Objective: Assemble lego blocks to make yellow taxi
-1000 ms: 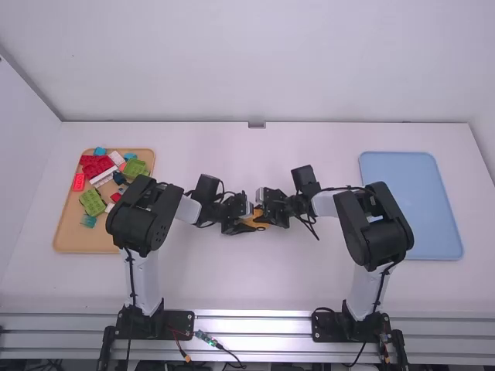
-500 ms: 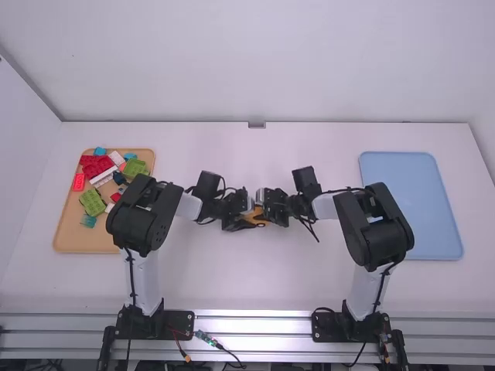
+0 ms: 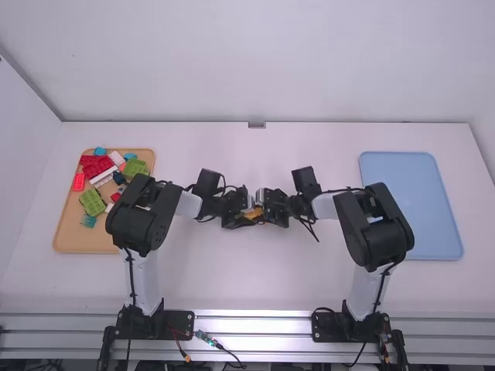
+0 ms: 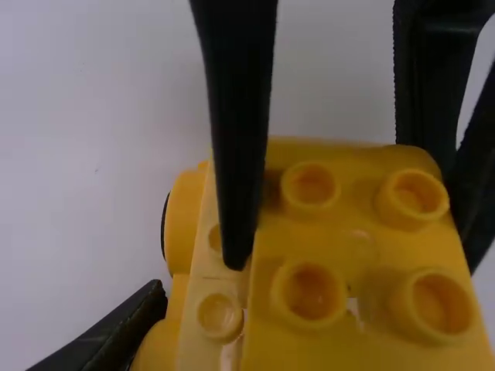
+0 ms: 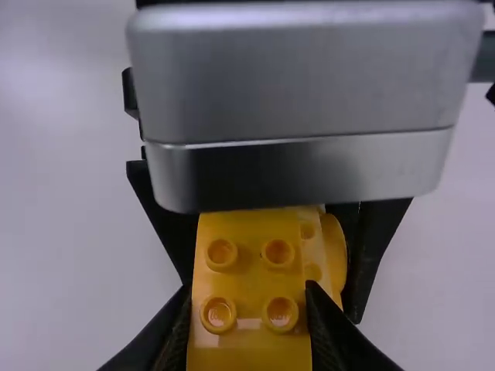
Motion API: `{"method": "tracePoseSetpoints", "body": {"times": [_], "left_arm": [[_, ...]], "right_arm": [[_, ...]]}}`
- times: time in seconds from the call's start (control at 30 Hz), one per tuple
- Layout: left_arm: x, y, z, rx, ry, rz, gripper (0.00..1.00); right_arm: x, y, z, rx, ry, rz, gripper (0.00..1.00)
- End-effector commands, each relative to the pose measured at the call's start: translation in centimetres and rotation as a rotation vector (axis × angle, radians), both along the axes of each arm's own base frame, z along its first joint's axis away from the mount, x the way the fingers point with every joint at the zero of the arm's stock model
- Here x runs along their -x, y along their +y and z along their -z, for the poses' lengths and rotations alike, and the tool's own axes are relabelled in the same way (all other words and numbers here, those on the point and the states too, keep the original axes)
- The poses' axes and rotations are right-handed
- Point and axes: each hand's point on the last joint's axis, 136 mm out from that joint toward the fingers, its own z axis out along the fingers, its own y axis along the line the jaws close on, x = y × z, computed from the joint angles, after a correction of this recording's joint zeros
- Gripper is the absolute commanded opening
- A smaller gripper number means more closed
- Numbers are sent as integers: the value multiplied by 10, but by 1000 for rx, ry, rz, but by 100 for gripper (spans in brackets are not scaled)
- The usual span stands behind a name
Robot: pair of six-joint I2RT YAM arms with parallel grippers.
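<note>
High view: yellow taxi build held between the two arms, over the middle of the counter. Left wrist view: a yellow four-studded block sits on a yellow lower piece; more studs show on the latter just beside the block, and rounded yellow parts stand out along its side.

Right pincer: clamped on the four-studded block, one finger against each side. Left pincer: clamped around the lower piece, per right wrist view; one finger lies against the rounded side. The two tools nearly meet, facing each other.

Further out, high view. Left side: tan tray with loose blocks, among them red blocks, green blocks, a white block and a teal block. The left arm partly covers its inner edge. Right side: light blue tray, lying beyond the right arm's elbow.
</note>
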Motion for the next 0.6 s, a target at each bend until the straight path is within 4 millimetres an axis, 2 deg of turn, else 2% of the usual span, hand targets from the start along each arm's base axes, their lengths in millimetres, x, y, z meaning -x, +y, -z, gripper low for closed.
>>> {"method": "tracePoseSetpoints", "body": {"times": [0.0,0.23,0.4,0.57], "left_arm": [[20,17,34,-108,15,4,2],[33,19,40,-95,3,9,1],[34,18,39,-83,-12,9,1],[33,18,39,-91,15,10,1]], "right_arm": [[0,-5,17,69,32,36,0],[-11,-1,6,46,9,34,0],[-15,-3,-6,38,-10,40,0],[-17,-5,-11,45,-40,51,0]]}}
